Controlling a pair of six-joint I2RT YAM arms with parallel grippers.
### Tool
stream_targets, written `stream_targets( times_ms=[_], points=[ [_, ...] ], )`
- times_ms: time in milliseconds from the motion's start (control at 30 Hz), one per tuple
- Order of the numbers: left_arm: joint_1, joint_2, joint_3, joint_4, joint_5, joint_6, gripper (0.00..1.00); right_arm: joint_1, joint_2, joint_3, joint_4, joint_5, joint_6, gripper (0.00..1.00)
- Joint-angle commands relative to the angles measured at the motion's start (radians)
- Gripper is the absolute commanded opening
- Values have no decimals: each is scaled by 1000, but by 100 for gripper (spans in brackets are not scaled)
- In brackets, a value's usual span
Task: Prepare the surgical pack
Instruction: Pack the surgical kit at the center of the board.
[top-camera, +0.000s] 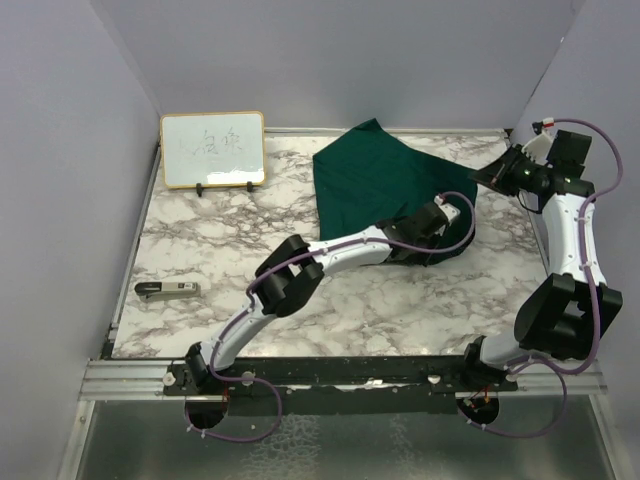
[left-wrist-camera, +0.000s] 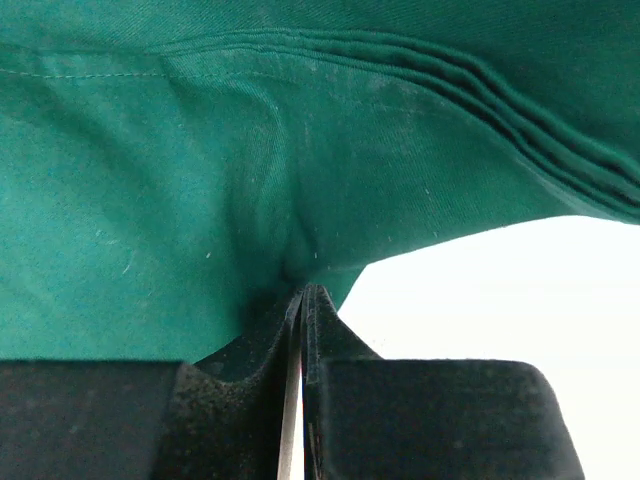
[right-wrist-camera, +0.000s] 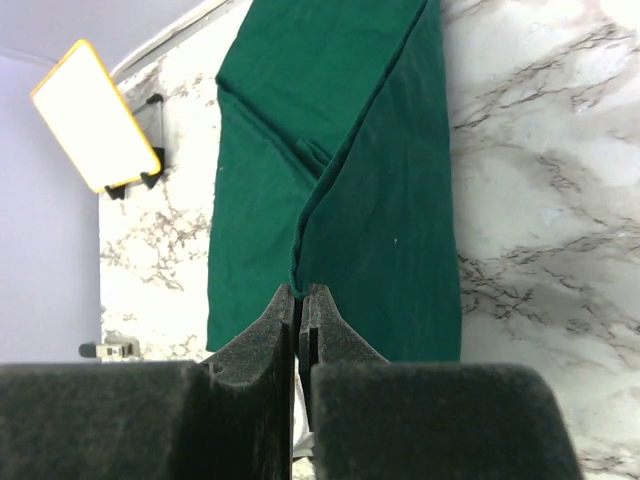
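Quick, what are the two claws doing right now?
Left gripper: closed, pinching the green drape.
Right gripper: closed at the drape's edge, gripping it.

Top view: light even and diffuse, coming from above. Soft shadow under my left arm (top-camera: 330, 250) on the desk (top-camera: 400, 300). Mild sheen on the whiteboard (top-camera: 212, 148); its writing reads faint.

Left wrist view: drape (left-wrist-camera: 200, 200) well exposed, weave and stitching sharp. Desk beyond it blown out to plain white. Pads of my left end effector (left-wrist-camera: 302, 292) near black, little detail.

Right wrist view: whiteboard washed out blank, marble veins crisp. Pads of my right end effector (right-wrist-camera: 300, 290) dark, slightly soft.
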Motion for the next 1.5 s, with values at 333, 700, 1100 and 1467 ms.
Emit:
stream_targets(
  times_ms=[333,700,1100,1467],
  points=[
    [229,-598,-514,192,369,-110,11,207,57,47,80,-65,220,1],
    [489,-1023,-937,179,333,-118,17,616,201,21,457,221,617,1],
    [592,-1229,-1075,142,271,-81,51,747,352,75,502,257,637,1],
    [599,-1177,-1097,216,336,-140,52,762,441,102,467,226,546,1]
  ],
)
